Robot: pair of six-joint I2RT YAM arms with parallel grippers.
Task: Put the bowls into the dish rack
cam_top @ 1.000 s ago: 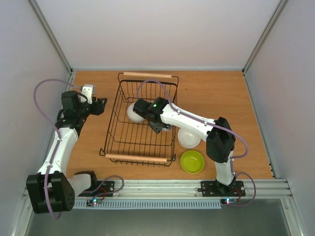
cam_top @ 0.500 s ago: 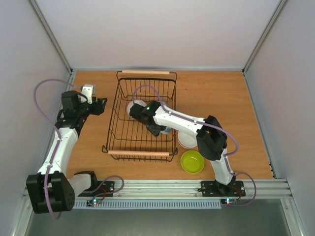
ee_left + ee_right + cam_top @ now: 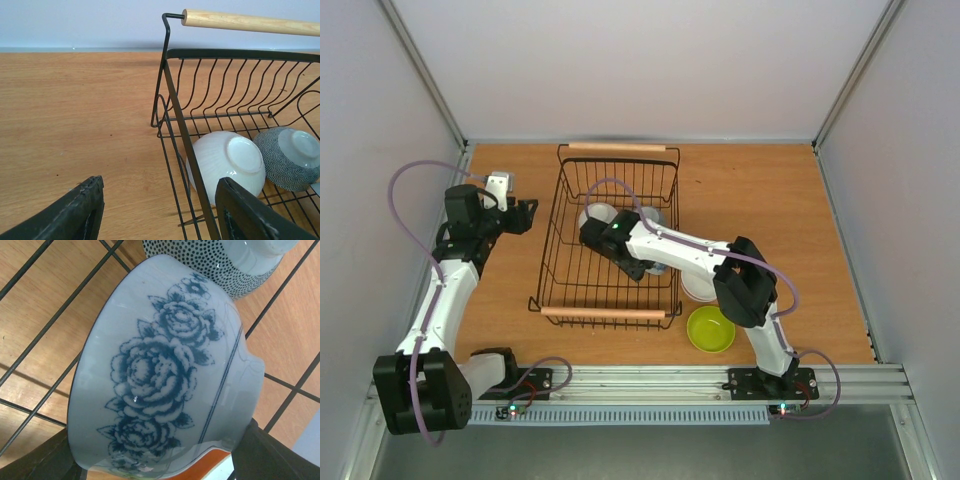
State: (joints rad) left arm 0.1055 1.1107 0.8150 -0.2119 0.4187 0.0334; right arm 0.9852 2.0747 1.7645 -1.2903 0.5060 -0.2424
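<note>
The dish rack point(image 3: 609, 313) stands mid-table. In it lie a white bowl point(image 3: 594, 216) and a dotted bowl point(image 3: 651, 217); both also show in the left wrist view, the white bowl point(image 3: 227, 162) beside the dotted one point(image 3: 292, 156). My right gripper point(image 3: 642, 262) reaches low inside the rack, shut on a pale bowl with blue flowers point(image 3: 160, 375) that has an orange inside, tilted on its side above the rack's wires next to the dotted bowl point(image 3: 235, 262). My left gripper point(image 3: 523, 215) is open and empty, just left of the rack point(image 3: 185, 135).
A white bowl point(image 3: 698, 287), partly hidden by my right arm, and a lime green bowl point(image 3: 711, 329) sit on the table right of the rack. Grey walls close in the table at the back and on both sides.
The rack shifted and squared up a second ago. My right gripper has moved a little left and lower inside the rack with the flowered bowl, uncovering the dotted bowl. The left arm has not moved.
</note>
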